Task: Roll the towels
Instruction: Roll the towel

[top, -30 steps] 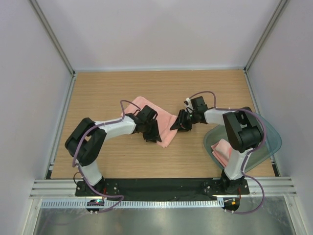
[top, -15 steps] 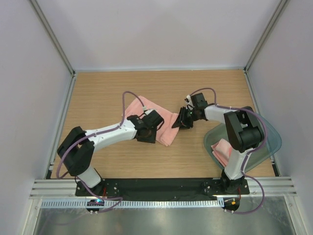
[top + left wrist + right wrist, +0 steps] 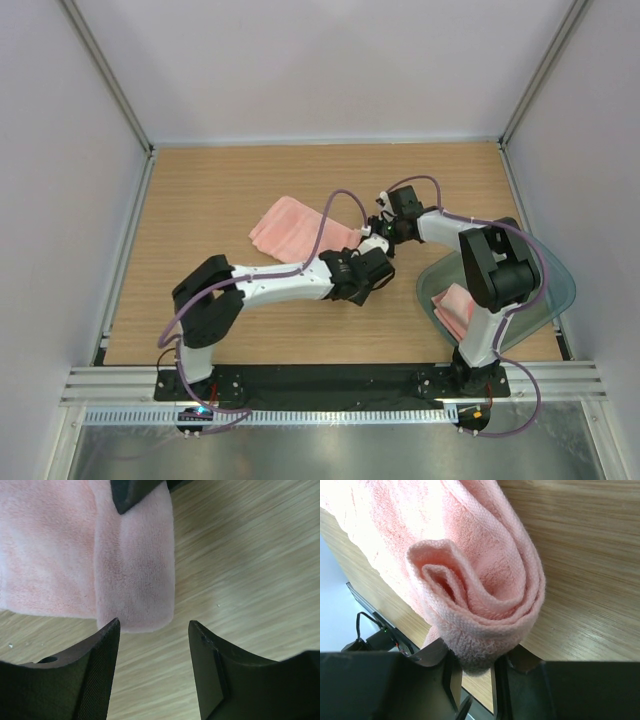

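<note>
- The right gripper (image 3: pixel 472 667) is clamped on the rolled end of the pink towel (image 3: pixel 480 580).
- The flat part of the pink towel lies spread on the wooden table (image 3: pixel 200 200), to the left of the right gripper.
- The left gripper (image 3: pixel 154 630) has its fingers spread and holds nothing; it hangs over the folded edge of the pink towel.
- A second towel (image 3: pixel 455 305) lies in the clear tray (image 3: pixel 555 290) at the right.
</note>
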Available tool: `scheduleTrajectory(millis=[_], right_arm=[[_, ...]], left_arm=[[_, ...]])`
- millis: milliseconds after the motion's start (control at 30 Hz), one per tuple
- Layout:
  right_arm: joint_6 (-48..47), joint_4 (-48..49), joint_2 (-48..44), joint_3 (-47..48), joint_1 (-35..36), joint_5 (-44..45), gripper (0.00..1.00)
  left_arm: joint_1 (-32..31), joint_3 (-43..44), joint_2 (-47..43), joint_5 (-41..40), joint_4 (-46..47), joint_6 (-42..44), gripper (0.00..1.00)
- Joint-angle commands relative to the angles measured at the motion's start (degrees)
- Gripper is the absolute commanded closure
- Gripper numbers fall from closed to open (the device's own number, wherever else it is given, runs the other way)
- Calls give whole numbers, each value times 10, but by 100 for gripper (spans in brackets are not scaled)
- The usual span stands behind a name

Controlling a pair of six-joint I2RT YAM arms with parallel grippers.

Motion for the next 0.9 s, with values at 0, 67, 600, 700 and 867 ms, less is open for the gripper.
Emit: scheduleTrajectory(millis=[0,67,600,700,867], right_arm=[[-13,-13,-32,27,4,1,73],[-17,-20,-31,31,4,1,73],[-37,-48,-22,47,4,-7,73],[-42,-56,-21,53,4,-9,73],[-42,-61,-19,48,4,-13,73]], left_arm=[[-5,22,27,-18,18,26,42],[-5,20,37,-20,29,27,41],[23,-18,96,-11,82,41,37],[43,-33,100,27,104,46,45],[83,-32,124,85,116,42,73]])
